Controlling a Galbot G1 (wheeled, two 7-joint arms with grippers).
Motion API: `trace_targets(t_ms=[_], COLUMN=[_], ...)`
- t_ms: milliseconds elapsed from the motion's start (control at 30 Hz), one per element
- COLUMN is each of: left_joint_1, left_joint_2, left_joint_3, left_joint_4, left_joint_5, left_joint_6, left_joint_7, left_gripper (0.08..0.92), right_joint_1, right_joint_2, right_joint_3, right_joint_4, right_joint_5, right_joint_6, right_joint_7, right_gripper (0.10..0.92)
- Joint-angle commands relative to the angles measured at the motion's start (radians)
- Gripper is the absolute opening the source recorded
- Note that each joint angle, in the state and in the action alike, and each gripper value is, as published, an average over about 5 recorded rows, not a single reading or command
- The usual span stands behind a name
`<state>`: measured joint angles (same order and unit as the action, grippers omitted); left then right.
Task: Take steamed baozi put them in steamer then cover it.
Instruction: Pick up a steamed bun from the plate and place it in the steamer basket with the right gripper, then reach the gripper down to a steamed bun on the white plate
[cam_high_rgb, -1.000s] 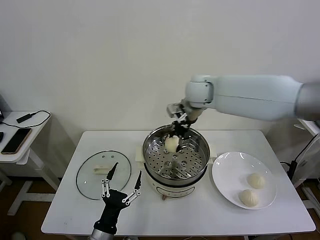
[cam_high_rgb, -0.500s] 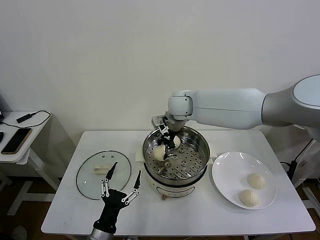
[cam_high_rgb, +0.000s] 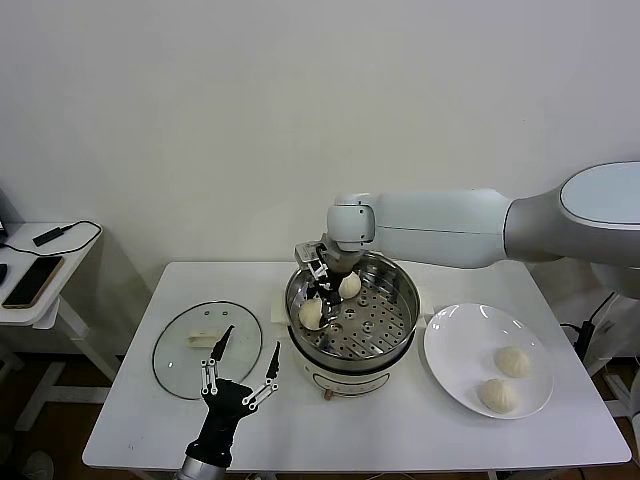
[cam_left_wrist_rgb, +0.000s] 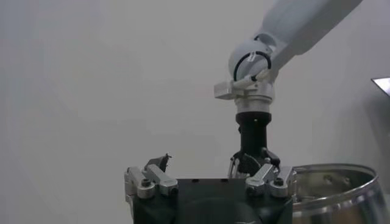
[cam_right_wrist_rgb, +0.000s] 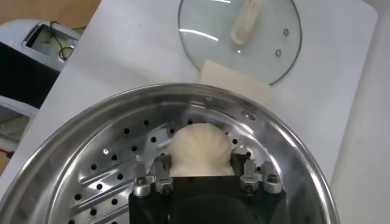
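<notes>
Two small cream-white dough buns (cam_high_rgb: 328, 300) down in the shiny round stainless-steel steamer pot (cam_high_rgb: 352, 318) near its left wall; one at the left edge (cam_high_rgb: 312, 314) flanked by the right gripper (cam_high_rgb: 322, 298), fingers (cam_right_wrist_rgb: 159, 168) either side of it, contact not clear. Two more buns (cam_high_rgb: 506, 378) left on the flat white plate (cam_high_rgb: 460, 350). Round clear glass lid (cam_high_rgb: 207, 349) flat on the white counter (cam_high_rgb: 400, 420), left of the pot. Left gripper (cam_high_rgb: 242, 361) low by the lid, fingers spread, holding nothing

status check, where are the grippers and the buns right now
Right gripper low inside steamer, shut on baozi. Second bun on tray; two on plate. Left gripper open, idle by cover. Nothing in the way.
</notes>
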<state>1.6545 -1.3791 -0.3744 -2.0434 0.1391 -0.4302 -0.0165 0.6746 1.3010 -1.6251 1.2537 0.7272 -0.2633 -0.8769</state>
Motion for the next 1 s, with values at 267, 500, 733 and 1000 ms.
trace_targets(t_ms=[267, 500, 733, 1000], left_joint_1=[-0.002, -0.002, -0.001, 0.000], left_joint_2=[0.000, 0.004, 0.003, 0.002], left_joint_3=[-0.006, -0.003, 0.004, 0.007], left_joint_4=[0.002, 0.000, 0.001, 0.000], left_joint_5=[0.001, 0.008, 0.015, 0.017], left_joint_6=[0.000, -0.001, -0.002, -0.001], left_joint_7=[-0.001, -0.001, 0.000, 0.000], left_gripper=[0.823, 0.823, 0.823, 0.823], right_joint_1=[0.087, 0.242, 0.304, 0.163], right_joint_2=[-0.143, -0.418, -0.648, -0.801], right_joint_3=[0.037, 0.044, -0.030, -0.056], right_joint_4=[0.115, 0.222, 0.211, 0.193], right_joint_5=[-0.060, -0.167, -0.303, -0.409], right_joint_6=[-0.005, 0.028, 0.111, 0.138], right_joint_7=[-0.071, -0.255, -0.367, -0.354], right_gripper=[0.822, 0.823, 0.823, 0.823])
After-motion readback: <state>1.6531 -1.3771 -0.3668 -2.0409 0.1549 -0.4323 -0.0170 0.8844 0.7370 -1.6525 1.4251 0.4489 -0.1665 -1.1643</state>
